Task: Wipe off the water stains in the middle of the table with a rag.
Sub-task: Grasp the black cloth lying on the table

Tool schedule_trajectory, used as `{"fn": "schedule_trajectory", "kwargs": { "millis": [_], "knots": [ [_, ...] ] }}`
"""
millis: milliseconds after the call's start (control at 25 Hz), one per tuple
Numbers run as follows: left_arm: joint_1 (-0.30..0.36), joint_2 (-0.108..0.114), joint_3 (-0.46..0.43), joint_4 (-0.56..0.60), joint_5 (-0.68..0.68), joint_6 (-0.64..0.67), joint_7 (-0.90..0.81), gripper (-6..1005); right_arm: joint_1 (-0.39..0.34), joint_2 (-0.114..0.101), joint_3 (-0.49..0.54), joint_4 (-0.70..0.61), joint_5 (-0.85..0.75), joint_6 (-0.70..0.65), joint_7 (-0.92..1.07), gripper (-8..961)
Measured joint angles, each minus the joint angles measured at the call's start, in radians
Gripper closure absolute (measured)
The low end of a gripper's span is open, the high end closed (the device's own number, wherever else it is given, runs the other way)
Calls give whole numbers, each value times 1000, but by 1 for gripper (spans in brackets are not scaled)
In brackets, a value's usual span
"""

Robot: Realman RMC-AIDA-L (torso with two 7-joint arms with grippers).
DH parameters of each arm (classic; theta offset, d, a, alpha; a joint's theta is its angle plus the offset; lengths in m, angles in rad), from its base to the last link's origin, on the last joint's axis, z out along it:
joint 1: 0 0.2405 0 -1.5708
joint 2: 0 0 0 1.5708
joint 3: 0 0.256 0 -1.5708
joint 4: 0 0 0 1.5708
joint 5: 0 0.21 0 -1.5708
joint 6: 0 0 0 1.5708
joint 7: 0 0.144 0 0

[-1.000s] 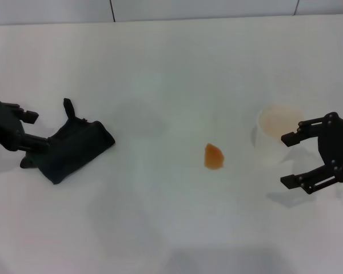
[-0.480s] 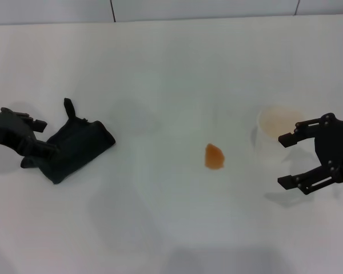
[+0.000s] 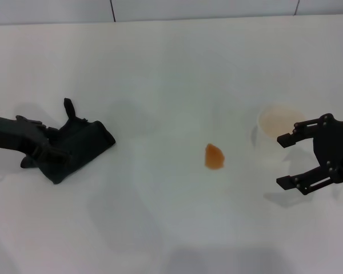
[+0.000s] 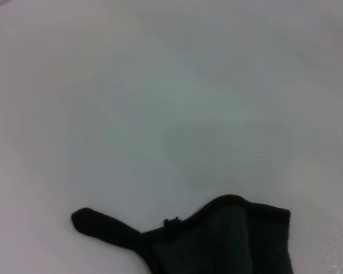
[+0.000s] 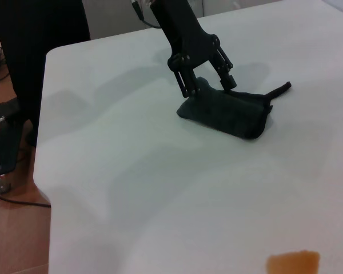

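Note:
The dark rag (image 3: 80, 145) lies crumpled on the left of the white table (image 3: 160, 63). My left gripper (image 3: 56, 142) is down at the rag's left end, open, with one finger on each side of the cloth. The right wrist view shows the rag (image 5: 231, 111) with the left gripper (image 5: 208, 91) spread over its end. The left wrist view shows only the rag (image 4: 223, 240) and its strap. The water stains (image 3: 214, 156) are one small orange-brown blot mid-table, also visible as the water stains (image 5: 293, 262). My right gripper (image 3: 279, 161) hangs open at the right, beside a cup.
A white cup (image 3: 279, 127) with an orange-tinted inside stands right of the blot, just behind my right gripper. In the right wrist view the table's edge (image 5: 43, 148) drops to a floor with cables and a dark stand.
The left gripper has moved right and lower onto the rag's left end, its fingers now astride the cloth. The right gripper has barely shifted. Rag and blot have not moved.

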Motion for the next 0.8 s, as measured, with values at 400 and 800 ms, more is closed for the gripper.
{"fn": "schedule_trajectory", "kwargs": {
  "millis": [400, 800],
  "knots": [
    [7, 0, 0, -16, 0, -21, 0, 155, -3, 0, 0, 0, 1, 11, 1, 103],
    [1, 1, 10, -24, 1, -24, -15, 194, -10, 0, -2, 1, 7, 11, 0, 103]
  ]
}}
